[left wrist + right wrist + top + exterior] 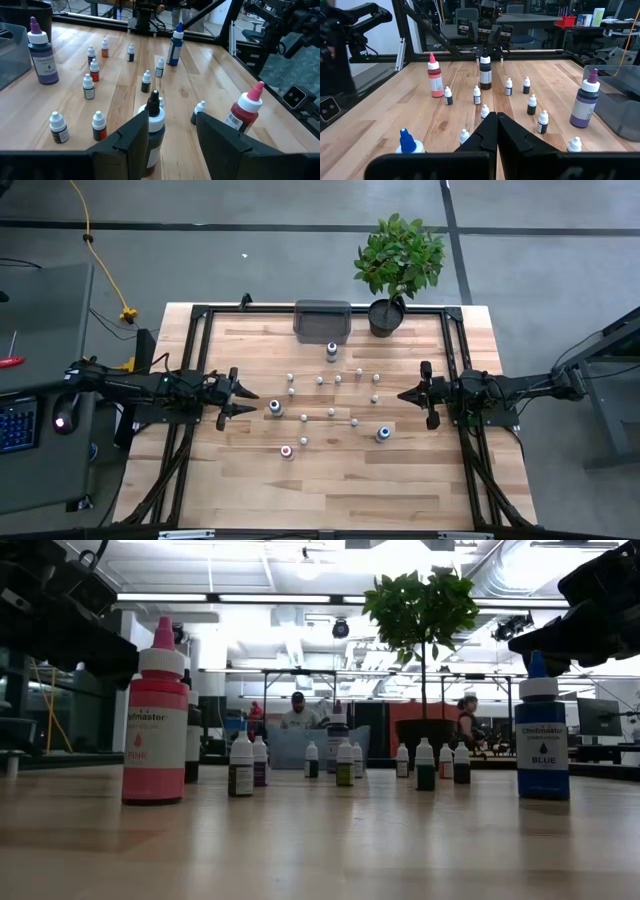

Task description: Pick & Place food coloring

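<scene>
Bottles (331,412) stand scattered mid-frame on the counter (400,480), unpicked; left end effector (243,401) partly open toward them, right end effector (405,394) closed, empty.

Pink bottle (155,720) label reading "PINK", blue bottle (541,735) label reading "BLUE", brand line above each showing only partly legible.

Food coloring bottles (331,412) stand upright, scattered between both grippers' jaws. Black-capped bottle (154,127) (larger) just ahead of left jaws.
</scene>
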